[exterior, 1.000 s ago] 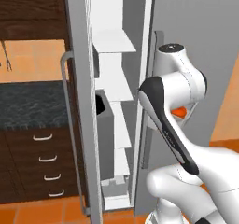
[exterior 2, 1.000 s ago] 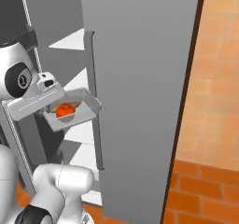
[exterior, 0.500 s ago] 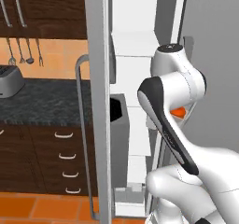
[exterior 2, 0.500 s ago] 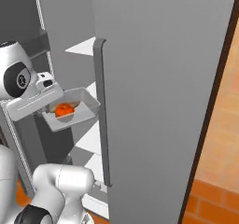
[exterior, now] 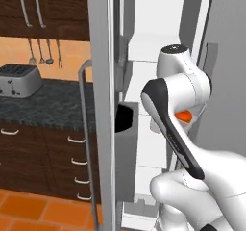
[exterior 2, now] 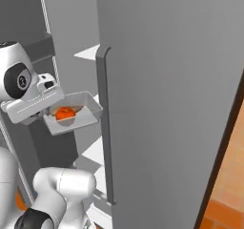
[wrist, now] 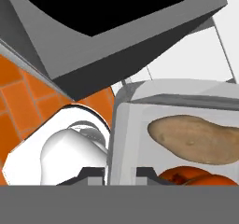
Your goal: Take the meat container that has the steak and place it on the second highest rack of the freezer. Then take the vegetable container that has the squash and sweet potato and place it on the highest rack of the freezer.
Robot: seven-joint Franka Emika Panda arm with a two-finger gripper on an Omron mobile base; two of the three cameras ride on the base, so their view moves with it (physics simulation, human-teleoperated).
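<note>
Fingers clenched on the near wall of the vegetable container, holding it up in front of the open freezer. Inside the container, squash at the gripper end, sweet potato just beyond it, the two touching or nearly so. Container level, beside the grey bar handle of the freezer door, below a white shelf seen past the door edge; which rack that is cannot be told. From the left base view, a sliver of orange squash peeking out behind the white arm, with a dark-grey door bin to its left.

Compared with a second ago: whole scene shifted in both base views, camera moved with the base; toaster and hanging utensils on the dark surface still in frame. Same grip on the container, same place against the arm.
</note>
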